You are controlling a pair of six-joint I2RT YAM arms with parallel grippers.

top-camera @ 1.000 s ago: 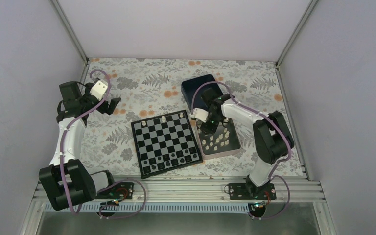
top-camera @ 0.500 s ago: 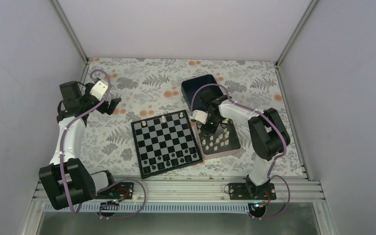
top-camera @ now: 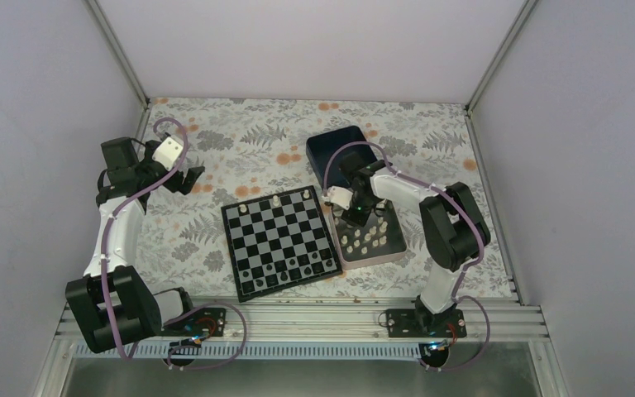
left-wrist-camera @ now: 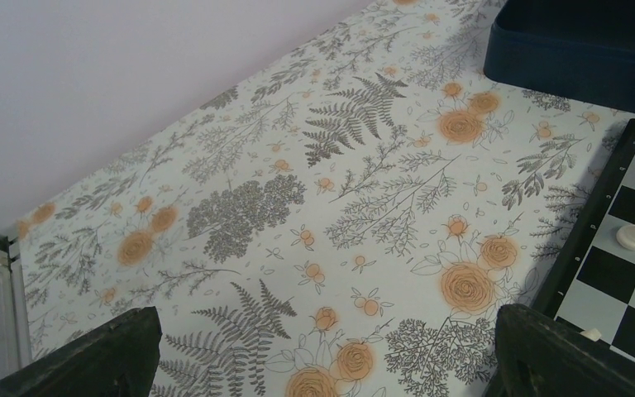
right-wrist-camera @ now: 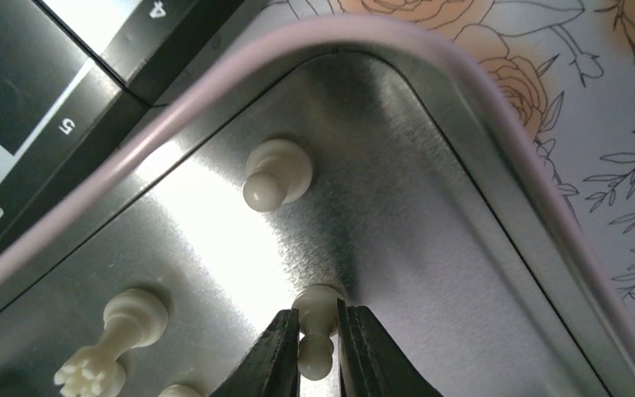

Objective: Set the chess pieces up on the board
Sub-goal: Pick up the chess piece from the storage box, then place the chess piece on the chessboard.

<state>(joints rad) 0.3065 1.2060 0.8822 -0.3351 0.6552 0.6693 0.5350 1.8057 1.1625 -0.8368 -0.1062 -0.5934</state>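
Between the matt black fingers (right-wrist-camera: pixel 274 360) of my right gripper (right-wrist-camera: pixel 318 360) I see a smooth, faintly shiny cream chess piece (right-wrist-camera: pixel 317 327), plastic by the look, on the brushed bare metal of the tin (right-wrist-camera: pixel 430 207), which glares bright just ahead of the jaws, with a matt printed table cover (right-wrist-camera: pixel 612 124) beyond.

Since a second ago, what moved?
The right arm's elbow swung slightly left, toward the board, while the right gripper stayed over the silver tin, where it pinches a cream piece. The left arm, board and blue box stayed put.
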